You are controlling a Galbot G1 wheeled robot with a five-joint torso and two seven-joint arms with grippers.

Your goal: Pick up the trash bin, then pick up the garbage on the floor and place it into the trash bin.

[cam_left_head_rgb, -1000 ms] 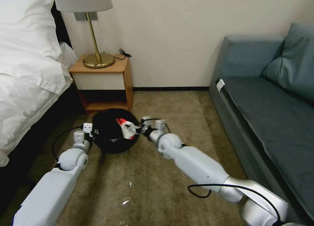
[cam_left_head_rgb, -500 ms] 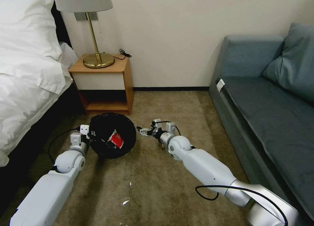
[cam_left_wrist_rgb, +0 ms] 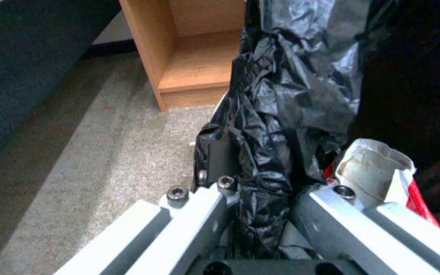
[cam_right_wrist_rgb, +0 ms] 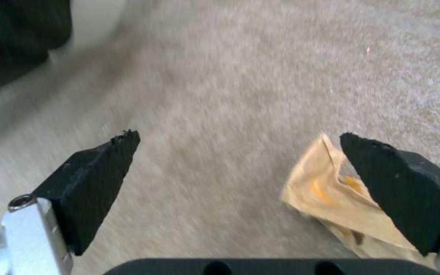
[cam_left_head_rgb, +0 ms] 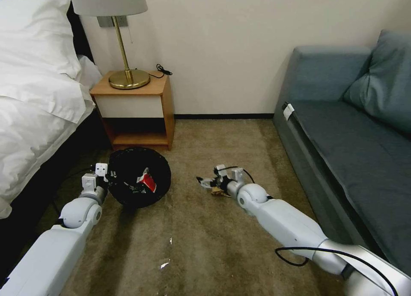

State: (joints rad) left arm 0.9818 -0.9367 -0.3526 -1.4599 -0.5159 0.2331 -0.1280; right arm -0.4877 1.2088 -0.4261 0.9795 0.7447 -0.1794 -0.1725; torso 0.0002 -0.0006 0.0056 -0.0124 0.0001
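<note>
Large things first: one bed (cam_left_head_rgb: 30, 95) on the left, one sofa (cam_left_head_rgb: 355, 129) on the right, one nightstand (cam_left_head_rgb: 135, 112) with one lamp (cam_left_head_rgb: 115, 35) against the wall, brown carpet (cam_left_head_rgb: 205, 244) between them.

One bin (cam_left_head_rgb: 138, 176) with black liner, held off the carpet in front of the nightstand. Left hand (cam_left_head_rgb: 105, 178) at its rim, clamped tight on the rim and the crinkled liner (cam_left_wrist_rgb: 281, 99), as seen from the left wrist. One red-and-white packet (cam_left_head_rgb: 147, 181) lying inside the bin.

Right hand (cam_left_head_rgb: 204, 182) low over the carpet, well apart from the bin, fingers (cam_right_wrist_rgb: 97, 179) spread wide and holding nothing. One crumpled brown paper (cam_right_wrist_rgb: 334, 202) on the carpet, just beside one fingertip and partly hidden under it, not between the two fingers. In the head view, the same paper (cam_left_head_rgb: 220, 192) tucked below the wrist.

A few small white scraps (cam_left_head_rgb: 165, 265) on the carpet closer to the robot; too small to name. No bottle or yellow-green wrapper to count here.

Step in hand, by judgement: bin picked up, one piece inside, right hand going for the next piece. Next move probably calls for shifting the open hand sideways to bring the paper between the fingers, lowering to the carpet, then closing. Soft paper, so likely to crush and slip if pinched only at the edge.
</note>
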